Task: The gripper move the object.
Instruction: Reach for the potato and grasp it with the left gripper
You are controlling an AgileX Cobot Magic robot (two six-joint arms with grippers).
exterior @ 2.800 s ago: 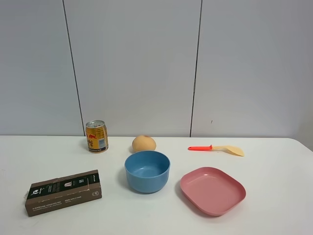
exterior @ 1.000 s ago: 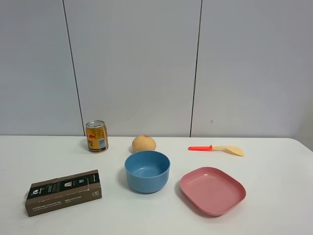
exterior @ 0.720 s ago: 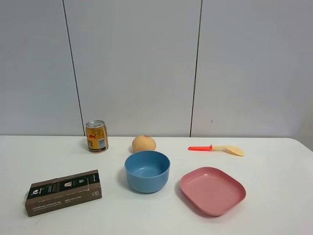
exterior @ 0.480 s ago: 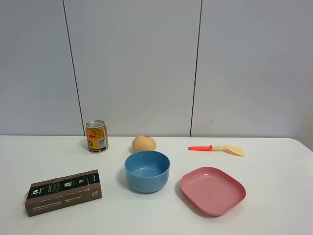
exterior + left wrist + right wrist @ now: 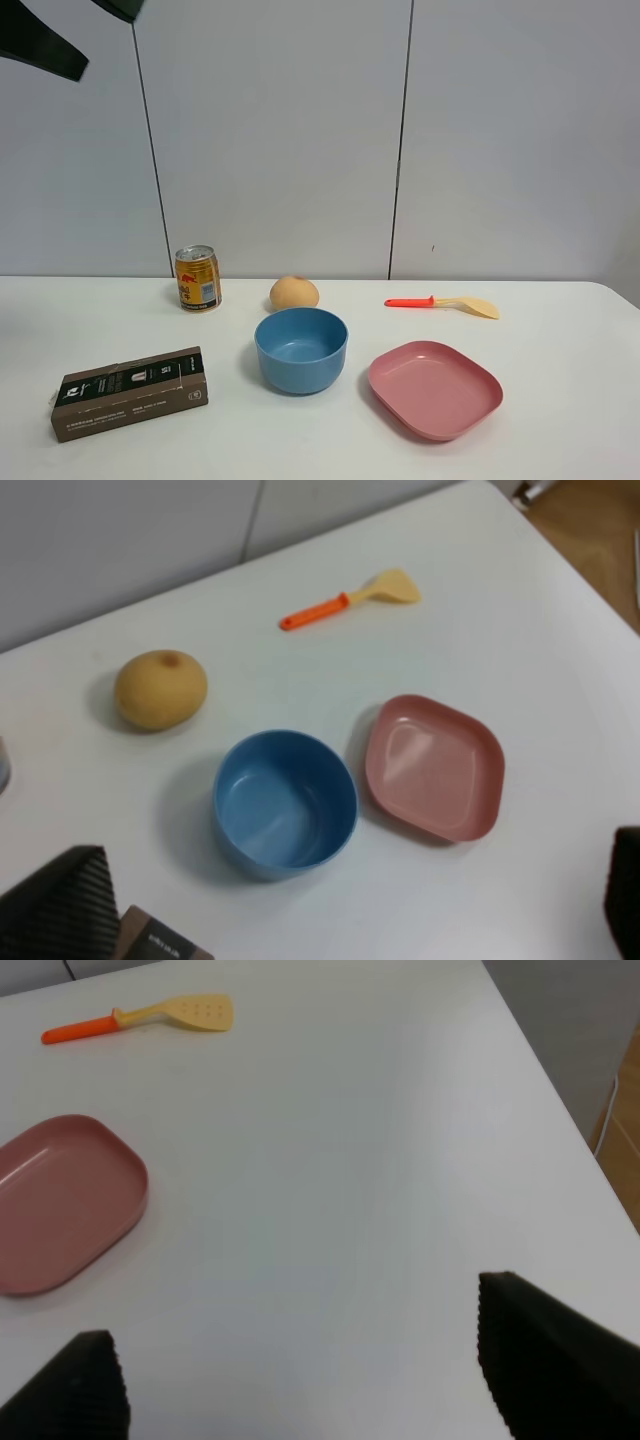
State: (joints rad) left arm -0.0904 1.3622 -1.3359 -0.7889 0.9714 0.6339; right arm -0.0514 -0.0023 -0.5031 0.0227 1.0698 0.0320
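Observation:
The object, a round tan-orange fruit [image 5: 294, 293], lies on the white table [image 5: 560, 340] just behind the blue bowl [image 5: 300, 350]. It also shows in the left wrist view [image 5: 160, 689], far from the fingers. My left gripper [image 5: 345, 905] is open and empty, high above the table, with one finger [image 5: 60, 910] at each lower corner. A black part of the left arm [image 5: 40, 45] shows at the top left of the exterior view. My right gripper [image 5: 300, 1370] is open and empty, above the table's right side. It is out of the exterior view.
A gold can [image 5: 198, 278] stands left of the fruit. A dark box [image 5: 130, 392] lies at the front left. A pink plate [image 5: 434, 388] sits right of the bowl, an orange-handled spatula [image 5: 445, 302] behind it. The table's right edge [image 5: 560, 1100] is near.
A black part of the left arm has come into the top left corner of the exterior view. The things on the table have not moved.

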